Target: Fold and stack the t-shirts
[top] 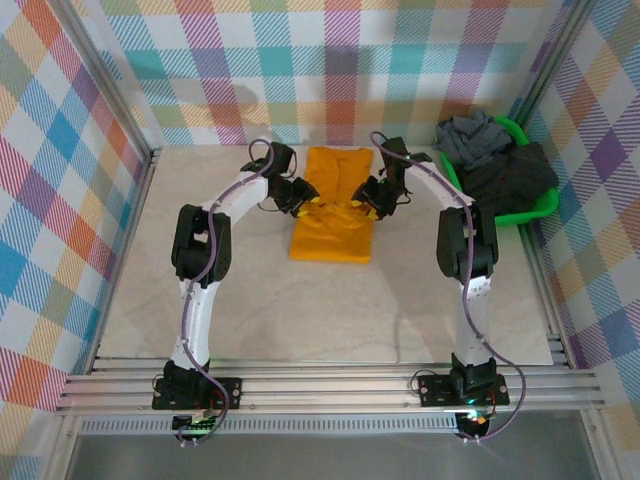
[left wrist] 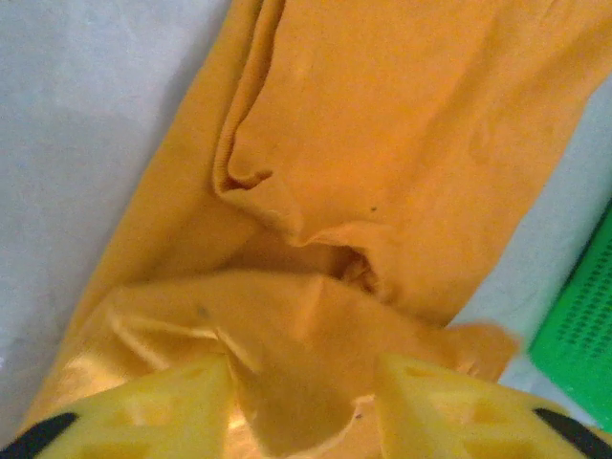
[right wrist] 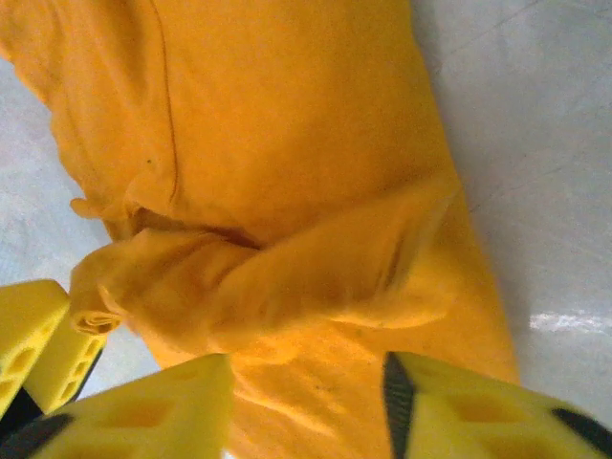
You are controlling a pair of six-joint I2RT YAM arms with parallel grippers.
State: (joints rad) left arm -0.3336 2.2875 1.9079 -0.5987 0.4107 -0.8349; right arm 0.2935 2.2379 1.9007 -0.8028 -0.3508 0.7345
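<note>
My left hand (top: 300,204) and right hand (top: 368,203) both apart over the orange t-shirt (top: 330,240). Risk: bunched middle fold catches a hand when I lift, pulling the fold open.

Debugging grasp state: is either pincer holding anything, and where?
Nothing looks held: left pincer and right pincer stand open over the orange t-shirt's bunched fold.

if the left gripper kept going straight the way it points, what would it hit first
The orange t-shirt: its bunched fold sits right in front of the left gripper, likely almost touching, though depth is unclear.
</note>
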